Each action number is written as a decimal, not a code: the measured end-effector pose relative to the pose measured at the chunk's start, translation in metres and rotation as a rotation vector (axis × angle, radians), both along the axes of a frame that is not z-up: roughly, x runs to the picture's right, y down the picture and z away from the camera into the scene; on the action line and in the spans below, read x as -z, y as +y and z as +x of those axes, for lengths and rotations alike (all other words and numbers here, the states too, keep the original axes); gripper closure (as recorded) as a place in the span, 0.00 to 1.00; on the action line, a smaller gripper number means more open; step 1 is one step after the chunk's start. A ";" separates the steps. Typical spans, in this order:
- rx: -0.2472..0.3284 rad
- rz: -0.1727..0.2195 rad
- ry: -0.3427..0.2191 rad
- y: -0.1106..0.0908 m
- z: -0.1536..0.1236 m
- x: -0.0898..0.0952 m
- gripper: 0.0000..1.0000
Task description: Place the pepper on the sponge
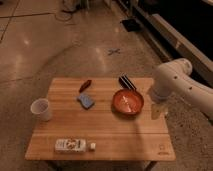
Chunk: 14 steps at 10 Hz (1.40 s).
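Observation:
A small dark red pepper (85, 85) lies on the wooden table (100, 137) near its far edge, left of centre. Just in front of it, a little to the right, rests the light blue sponge (86, 101), a short gap apart from the pepper. My white arm (175, 82) reaches in from the right and bends down beside the table's right edge. The gripper (159, 112) hangs there, dim, right of the bowl and far from pepper and sponge. It is open and holds nothing.
An orange-red bowl (127, 102) sits right of the sponge, with a dark striped rectangular object (126, 82) behind it. A white cup (41, 109) stands at the left edge. A flat packet (70, 145) and a small white piece (92, 146) lie near the front edge.

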<state>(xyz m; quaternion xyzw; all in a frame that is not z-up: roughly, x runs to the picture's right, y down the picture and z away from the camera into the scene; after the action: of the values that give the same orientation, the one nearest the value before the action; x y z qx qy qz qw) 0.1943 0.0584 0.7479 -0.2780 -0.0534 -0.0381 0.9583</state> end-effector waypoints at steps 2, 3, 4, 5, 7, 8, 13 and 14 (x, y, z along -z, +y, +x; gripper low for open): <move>0.039 0.017 -0.053 -0.019 -0.029 -0.023 0.20; 0.065 0.041 -0.091 -0.034 -0.050 -0.041 0.20; 0.082 0.060 -0.112 -0.045 -0.061 -0.053 0.20; 0.102 0.084 -0.133 -0.056 -0.074 -0.065 0.20; 0.149 0.155 -0.160 -0.079 -0.096 -0.089 0.20; 0.170 0.198 -0.167 -0.087 -0.107 -0.098 0.20; 0.247 0.341 -0.246 -0.097 -0.167 -0.124 0.20; 0.246 0.342 -0.245 -0.098 -0.166 -0.124 0.20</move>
<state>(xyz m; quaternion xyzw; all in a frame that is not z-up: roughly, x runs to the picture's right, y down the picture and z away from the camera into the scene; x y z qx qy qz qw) 0.0279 -0.0394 0.8719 -0.1096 -0.1279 -0.1965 0.9659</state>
